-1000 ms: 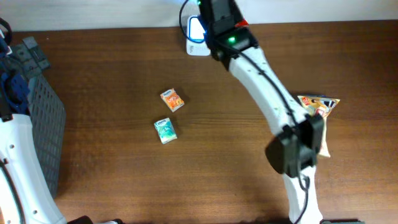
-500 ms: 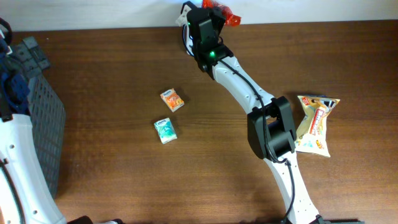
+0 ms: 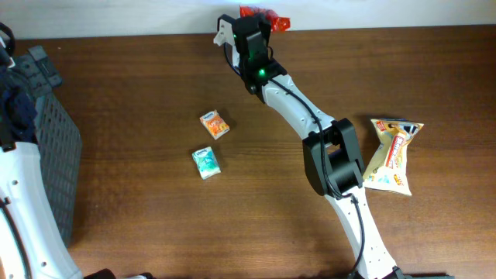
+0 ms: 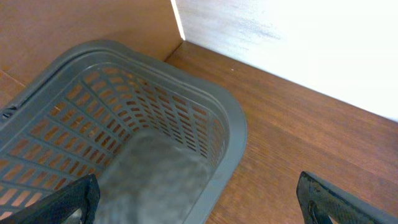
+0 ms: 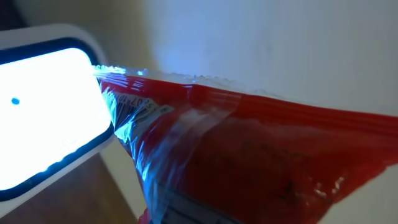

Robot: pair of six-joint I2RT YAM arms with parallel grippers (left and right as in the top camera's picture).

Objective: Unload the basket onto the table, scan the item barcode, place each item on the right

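A dark brown wooden bench (image 3: 116, 85) runs up to a white wall (image 3: 387, 12) along its far edge. A grey slatted basket (image 4: 230, 124) sits at the bench's left end. The left arm (image 3: 23, 201) is above it, its jaws spread wide with nothing between them.

Mid-bench lie an orange packet (image 3: 215, 124) and, a little nearer, a teal packet (image 3: 206, 163), close together but not touching. A yellow snack bag (image 3: 394, 155) lies flat toward the right side, just beside the dark elbow of the right arm (image 3: 291, 105).

That arm stretches diagonally across to the far edge. There its jaws are clamped tight on a red packet (image 3: 265, 15), held up at the wall line. In the right wrist view the packet's crinkled red and clear film fills most of the frame. It sits right next to the scanner (image 5: 43, 112), whose window glows white with a blue rim. A printed patch on the film near that window may be the barcode, though it is too blurred to be sure.

Broad bare wood lies left of the two small packets and along the near edge. The far edge around the scanner is crowded by arm, packet and wall.
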